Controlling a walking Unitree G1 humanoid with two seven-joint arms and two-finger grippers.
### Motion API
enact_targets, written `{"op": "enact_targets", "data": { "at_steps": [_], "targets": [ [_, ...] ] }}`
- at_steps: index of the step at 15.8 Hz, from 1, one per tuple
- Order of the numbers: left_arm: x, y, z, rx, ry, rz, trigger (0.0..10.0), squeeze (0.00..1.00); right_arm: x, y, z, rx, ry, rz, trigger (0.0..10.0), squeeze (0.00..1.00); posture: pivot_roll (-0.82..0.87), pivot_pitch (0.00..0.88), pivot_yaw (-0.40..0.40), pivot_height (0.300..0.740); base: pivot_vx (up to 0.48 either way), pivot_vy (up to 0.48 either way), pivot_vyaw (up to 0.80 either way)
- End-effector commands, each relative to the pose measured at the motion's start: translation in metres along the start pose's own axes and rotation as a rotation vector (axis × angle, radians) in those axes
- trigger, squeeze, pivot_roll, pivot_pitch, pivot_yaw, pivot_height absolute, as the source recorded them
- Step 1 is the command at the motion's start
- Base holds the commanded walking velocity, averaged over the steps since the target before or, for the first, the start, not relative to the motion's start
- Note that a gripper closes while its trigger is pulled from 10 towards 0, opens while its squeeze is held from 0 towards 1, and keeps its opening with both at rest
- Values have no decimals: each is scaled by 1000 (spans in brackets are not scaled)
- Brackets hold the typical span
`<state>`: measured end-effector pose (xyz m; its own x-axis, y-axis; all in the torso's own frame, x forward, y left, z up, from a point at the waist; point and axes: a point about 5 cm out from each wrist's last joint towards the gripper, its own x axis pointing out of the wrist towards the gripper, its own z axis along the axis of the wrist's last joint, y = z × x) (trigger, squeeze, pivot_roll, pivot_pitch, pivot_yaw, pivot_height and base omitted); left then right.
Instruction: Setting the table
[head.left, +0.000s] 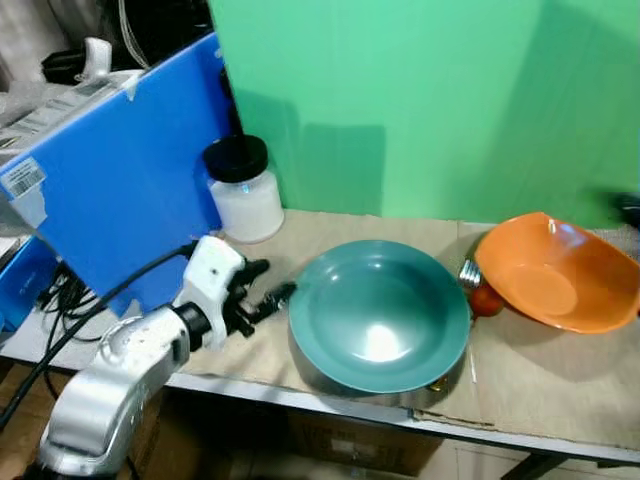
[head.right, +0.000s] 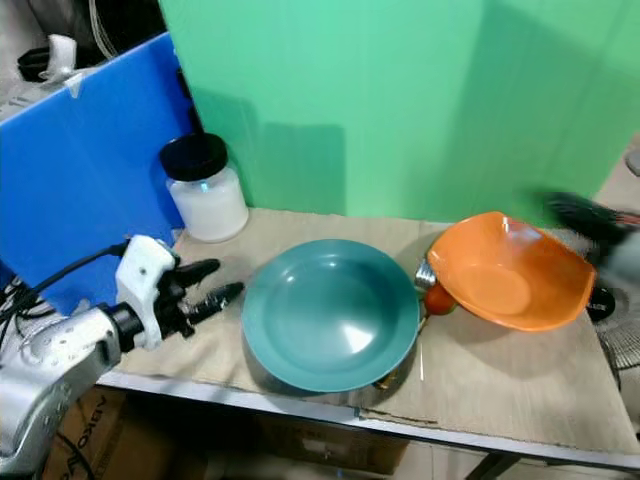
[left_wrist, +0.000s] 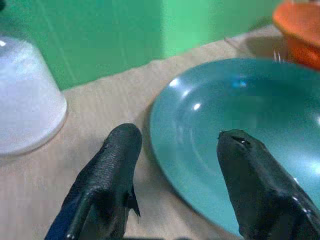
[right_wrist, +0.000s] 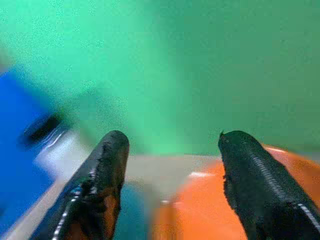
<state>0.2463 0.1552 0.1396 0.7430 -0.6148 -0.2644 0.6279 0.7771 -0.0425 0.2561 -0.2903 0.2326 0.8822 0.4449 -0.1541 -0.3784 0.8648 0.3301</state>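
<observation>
A teal plate (head.left: 380, 315) lies at the middle of the table on the brown mat. My left gripper (head.left: 275, 278) is open just off the plate's left rim, low over the mat, with nothing between its fingers (left_wrist: 117, 150). An orange bowl (head.left: 560, 270) sits tilted to the right of the plate, leaning on a small red object (head.left: 487, 298) and a metal piece (head.left: 468, 272). My right gripper (head.right: 588, 216) is a dark blur above the bowl's far right side. In the right wrist view its fingers (right_wrist: 107, 165) stand open with the orange bowl (right_wrist: 200, 210) below them.
A white jar with a black lid (head.left: 243, 190) stands behind the left gripper. A blue board (head.left: 110, 190) leans at the left, with cables beneath it. A green backdrop (head.left: 420, 100) closes the back. The table's front edge (head.left: 400, 415) runs just below the plate.
</observation>
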Motion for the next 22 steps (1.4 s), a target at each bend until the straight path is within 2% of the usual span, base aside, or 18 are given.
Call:
{"op": "enact_targets", "data": {
  "at_steps": [1,4,6,7,8,9,10,11,12,14,15,17,22],
  "targets": [
    [-2,7,-2,-52,5,35,10000,1000,19,29,-2,-133,36,129,10000,1000,-143,0,70,740,0,0,0],
    [2,11,-12,-166,11,44,10000,1000,49,65,-19,-285,97,257,10000,1000,-135,0,62,740,0,0,0],
    [8,13,-22,-261,41,46,10000,1000,60,80,-26,-335,113,304,10000,1000,-133,0,58,740,0,0,0],
    [11,18,-30,-357,68,78,10000,125,61,92,-37,-399,154,373,10000,1000,-135,0,58,740,0,0,0],
    [13,18,-31,-405,55,56,10000,0,61,96,-43,-430,176,399,10000,1000,-138,0,56,740,0,0,0],
    [16,14,-28,-467,19,1,10000,0,62,97,-51,-466,204,408,10000,1000,-137,0,54,740,0,0,0],
    [19,11,-26,-518,-5,-41,10000,0,63,96,-59,-508,230,401,10000,871,-137,0,53,740,0,0,0],
    [22,10,-27,-540,-5,-56,10000,0,64,96,-63,-538,244,395,10000,467,-137,0,54,740,0,0,0],
    [26,8,-29,-550,13,-83,10000,0,64,97,-67,-562,258,395,10000,0,-142,0,60,740,0,0,0],
    [29,5,-30,-553,38,-120,10000,0,64,98,-74,-610,286,399,10000,0,-149,0,71,740,0,0,0],
    [33,2,-35,-557,97,-135,10000,0,62,100,-85,-637,311,412,10000,0,-151,0,80,740,0,0,0],
    [33,8,-45,-555,182,-70,10000,0,57,105,-97,-638,311,439,10000,0,-156,0,103,740,0,0,0],
    [35,5,-39,-642,143,-160,10000,0,47,104,-105,-587,315,462,10000,0,-153,0,145,740,0,0,0]
  ]
}}
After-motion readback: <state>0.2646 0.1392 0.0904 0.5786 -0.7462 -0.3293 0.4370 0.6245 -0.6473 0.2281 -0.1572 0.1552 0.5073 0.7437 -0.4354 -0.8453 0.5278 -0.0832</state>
